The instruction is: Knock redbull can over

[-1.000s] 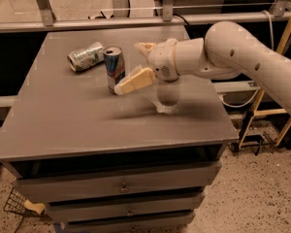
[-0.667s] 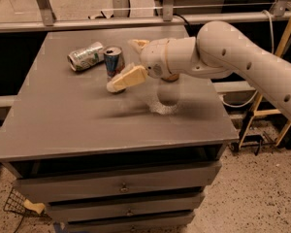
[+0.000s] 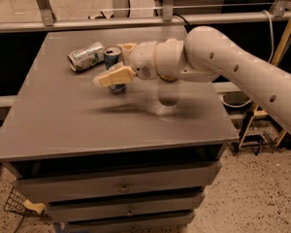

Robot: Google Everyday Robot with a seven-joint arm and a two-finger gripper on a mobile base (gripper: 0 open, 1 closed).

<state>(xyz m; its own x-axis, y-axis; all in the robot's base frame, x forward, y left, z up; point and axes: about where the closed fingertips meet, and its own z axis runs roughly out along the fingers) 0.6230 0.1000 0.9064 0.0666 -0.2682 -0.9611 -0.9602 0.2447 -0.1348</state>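
The redbull can [image 3: 113,56], slim and blue-and-silver, stands upright on the grey table [image 3: 63,125] at the back left of centre. My gripper [image 3: 111,64] reaches in from the right at can height. Its cream fingers are spread open, the near finger [image 3: 114,75] in front of the can's lower half and the far finger [image 3: 127,46] just behind its top. The can sits between them. I cannot tell whether the fingers touch it.
A silver-green can [image 3: 86,56] lies on its side just left of the redbull can. My white arm [image 3: 223,62] spans the table's right half. Drawers [image 3: 121,186] sit below the tabletop, and a metal rail [image 3: 87,23] runs behind the table.
My gripper has moved left and towards the back, so its fingers now straddle the redbull can. The can still stands upright in the same spot.
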